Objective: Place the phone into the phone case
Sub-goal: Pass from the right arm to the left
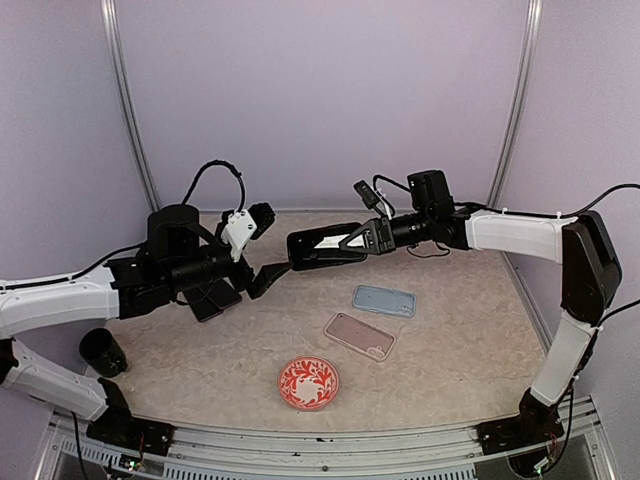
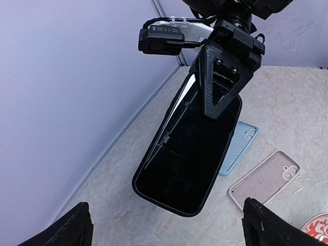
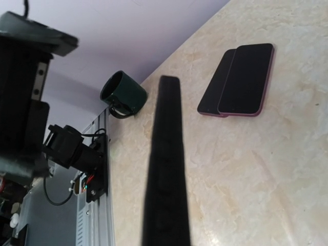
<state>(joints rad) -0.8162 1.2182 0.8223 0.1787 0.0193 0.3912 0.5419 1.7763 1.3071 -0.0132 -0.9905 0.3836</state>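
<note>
Marbled table [image 1: 450, 370] with blue case [image 1: 384, 300], pink case [image 1: 360, 335], red plate [image 1: 308, 383], mug [image 1: 103, 352], two phones [image 3: 246, 77]

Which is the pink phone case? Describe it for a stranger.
On the table, right of centre, two empty cases lie close together. The pink phone case is the nearer one, beside the red patterned plate; the blue phone case lies behind it.

Left jaws wide, right jaws clamped.
</note>
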